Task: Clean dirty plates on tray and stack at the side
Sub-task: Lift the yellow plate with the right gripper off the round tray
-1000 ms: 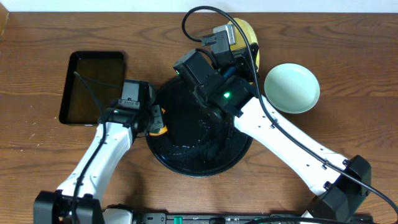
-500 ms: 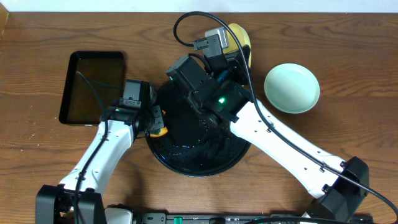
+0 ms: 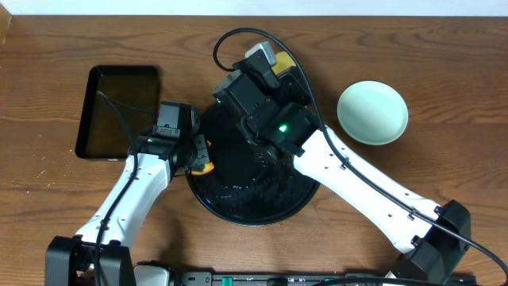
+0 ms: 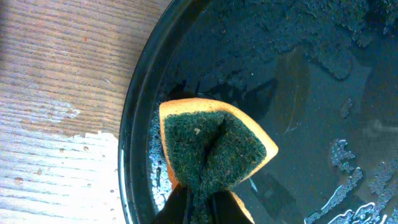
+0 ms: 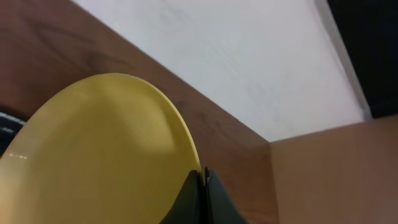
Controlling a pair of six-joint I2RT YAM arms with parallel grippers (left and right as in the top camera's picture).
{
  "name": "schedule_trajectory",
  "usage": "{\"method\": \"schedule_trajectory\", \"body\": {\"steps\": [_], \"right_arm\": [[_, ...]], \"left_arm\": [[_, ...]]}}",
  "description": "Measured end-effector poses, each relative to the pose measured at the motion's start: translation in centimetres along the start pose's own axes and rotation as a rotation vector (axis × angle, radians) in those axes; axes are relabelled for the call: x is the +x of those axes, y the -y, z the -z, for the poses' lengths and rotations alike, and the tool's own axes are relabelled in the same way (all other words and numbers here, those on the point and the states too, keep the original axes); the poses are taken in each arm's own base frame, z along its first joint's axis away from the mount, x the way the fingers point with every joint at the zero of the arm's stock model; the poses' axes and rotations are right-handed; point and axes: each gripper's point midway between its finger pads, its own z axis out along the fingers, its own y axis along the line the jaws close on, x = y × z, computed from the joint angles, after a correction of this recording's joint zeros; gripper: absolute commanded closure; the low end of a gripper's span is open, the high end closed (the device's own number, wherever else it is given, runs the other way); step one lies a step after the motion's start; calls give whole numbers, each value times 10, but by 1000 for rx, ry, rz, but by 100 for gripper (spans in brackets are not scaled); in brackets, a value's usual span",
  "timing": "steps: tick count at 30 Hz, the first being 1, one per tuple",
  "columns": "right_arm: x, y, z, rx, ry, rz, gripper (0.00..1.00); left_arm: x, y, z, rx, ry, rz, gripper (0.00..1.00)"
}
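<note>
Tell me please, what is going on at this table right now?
Two robot arms are cleaning plates. The right claw pinches the rim of a pale yellow plate and holds it at the far side of the round black tray. The left claw grips an orange sponge with a green scrubbing side, just inside the tray's wet left rim. A mint plate lies on the table to the right, with no smears visible.

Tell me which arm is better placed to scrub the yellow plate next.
Left. The left gripper is shut on the sponge at the tray's left rim; the right gripper is shut on the yellow plate's rim, so it probably just presents it.
</note>
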Motion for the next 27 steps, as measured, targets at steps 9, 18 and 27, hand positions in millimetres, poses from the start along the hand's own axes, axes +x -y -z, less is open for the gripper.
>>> {"method": "schedule_trajectory", "body": {"steps": [9,18,27], "right_arm": [[5,-25,2,-144,-8,66,99],[18,-56,8,-348,-32,169,99],[37,-70,5,-499,-83,220,99]], "left_arm": [[0,0,0,0,0,0,92],[0,0,0,0,0,0,92],[0,0,0,0,0,1,92]]}}
